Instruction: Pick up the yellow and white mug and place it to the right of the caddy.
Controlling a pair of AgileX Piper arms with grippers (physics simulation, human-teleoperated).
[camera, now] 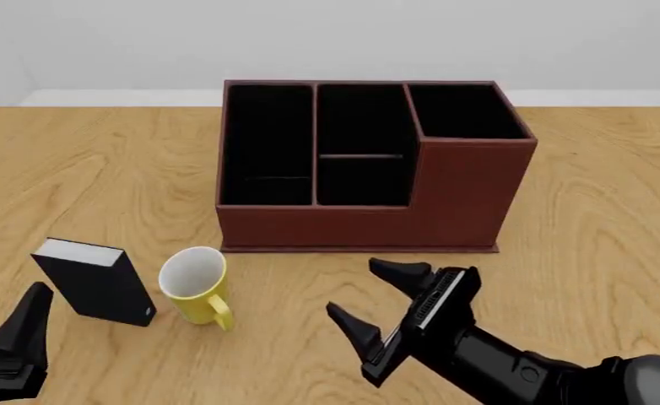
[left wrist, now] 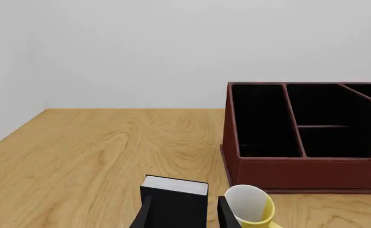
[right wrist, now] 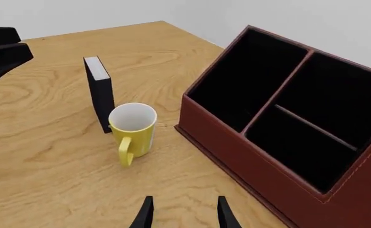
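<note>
The yellow and white mug (camera: pixel 195 285) stands upright on the table, in front of the caddy's left end, with its handle pointing to the near side. The caddy (camera: pixel 465 194) is a large reddish-brown box with black-lined compartments at mid table. My right gripper (camera: pixel 359 291) is open and empty, low over the table, to the right of the mug and in front of the caddy. My left gripper (camera: pixel 3 299) is open and empty at the near left, just short of a small black box. The right wrist view shows the mug (right wrist: pixel 134 128) ahead of the open fingers (right wrist: pixel 146 213).
A small black box with a white top (camera: pixel 94 281) stands just left of the mug, close to it. It fills the space ahead of the left fingers (left wrist: pixel 227 213) in the left wrist view, with the mug (left wrist: pixel 249 204) and caddy (left wrist: pixel 287 171) beyond.
</note>
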